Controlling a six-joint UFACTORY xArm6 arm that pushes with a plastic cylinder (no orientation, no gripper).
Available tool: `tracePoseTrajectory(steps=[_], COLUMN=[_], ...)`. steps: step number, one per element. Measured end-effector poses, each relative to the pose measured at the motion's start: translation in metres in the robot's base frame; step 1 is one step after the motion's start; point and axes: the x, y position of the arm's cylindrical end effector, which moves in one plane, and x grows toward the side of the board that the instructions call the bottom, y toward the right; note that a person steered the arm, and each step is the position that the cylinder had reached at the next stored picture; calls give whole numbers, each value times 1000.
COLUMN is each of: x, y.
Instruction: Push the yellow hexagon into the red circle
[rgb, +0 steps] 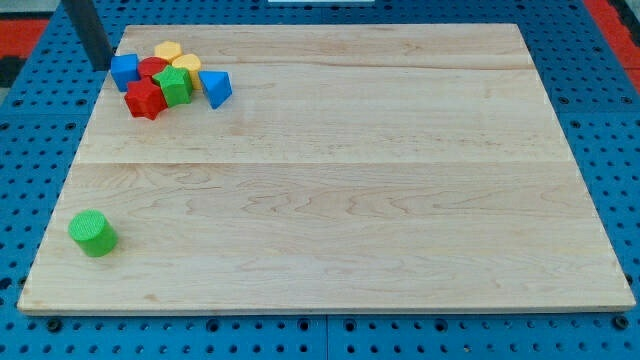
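The yellow hexagon (187, 66) sits in a tight cluster of blocks near the view's top left corner of the wooden board (340, 200), touching the red circle (152, 68) on its left. Going left to right: a green cylinder (92, 233) stands alone near the board's bottom left, well apart from the rest. The rod's tip (101, 66) rests just beside the blue cube (124, 70), on its left. Then come a red star (144, 99), the red circle, the hexagon, a green block (175, 86), a second yellow block, and a blue triangle (216, 88). The arm carries no claw, only the rod.
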Motion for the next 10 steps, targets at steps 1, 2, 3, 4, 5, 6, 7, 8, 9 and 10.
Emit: tracePoseTrajectory(steps=[1, 2, 3, 4, 5, 6, 7, 8, 9, 10], x=[-2, -2, -28, -63, -62, -54, -45, -60, -67, -40], y=[19, 43, 32, 38, 103, 111, 111, 106, 95, 95])
